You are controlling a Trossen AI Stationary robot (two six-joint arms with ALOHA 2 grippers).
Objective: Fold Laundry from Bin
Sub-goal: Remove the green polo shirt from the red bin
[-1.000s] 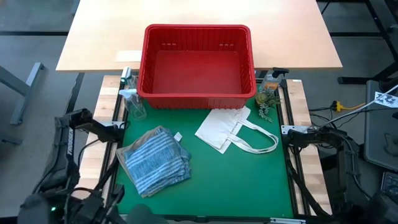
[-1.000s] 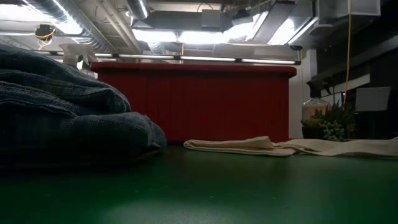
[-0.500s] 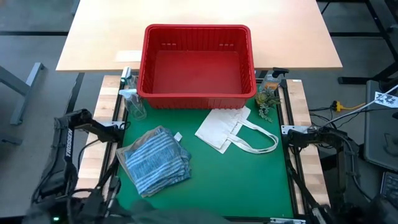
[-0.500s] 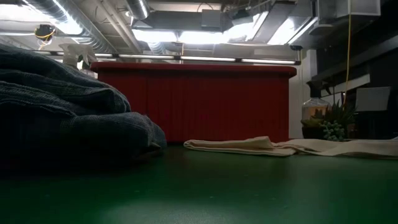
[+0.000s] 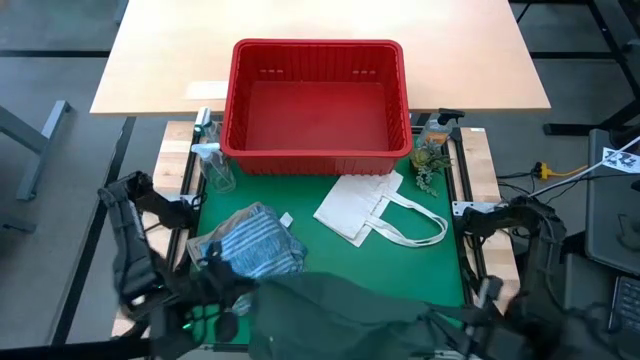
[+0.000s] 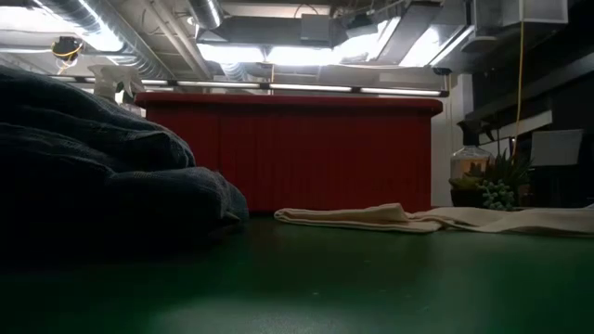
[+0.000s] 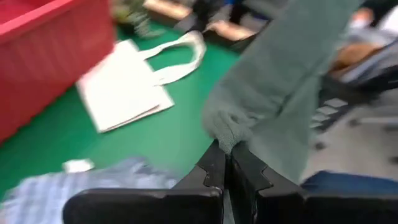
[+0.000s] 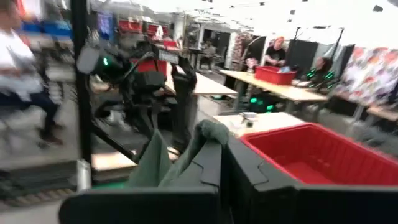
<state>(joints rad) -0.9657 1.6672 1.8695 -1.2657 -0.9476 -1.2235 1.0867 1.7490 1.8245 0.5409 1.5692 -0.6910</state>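
Note:
A dark green garment (image 5: 350, 320) hangs spread between my two grippers over the table's near edge. My left gripper (image 5: 238, 295) is shut on its left end and my right gripper (image 5: 488, 300) is shut on its right end. The blue-white striped shirt (image 5: 255, 250) lies folded on the green mat at the near left, its near part hidden under the green garment; it fills the left of the low view (image 6: 93, 167). The red bin (image 5: 315, 100) stands at the far side of the mat. My left gripper pinches a bunched fold of the dark green garment (image 7: 229, 135) between its two fingers. The cloth runs up and away from the fingertips (image 7: 214, 163) toward the other arm. My right gripper pinches a bunched fold of the same garment (image 8: 208, 134) between its two fingers, which point about level. The cloth hangs down below the fingertips (image 8: 211, 158).
A flat white tote bag (image 5: 360, 205) with loop handles lies on the mat right of centre, in front of the bin. A spray bottle (image 5: 215, 165) stands at the bin's left corner and a small plant (image 5: 430, 160) at its right. A bare wooden table (image 5: 470, 60) lies beyond.
Both grippers have swung in from the table's near edge and turned, bringing the dark green garment into the high view. It now hangs spread between them and covers the near part of the striped shirt. The shirt, tote bag and bin have stayed put.

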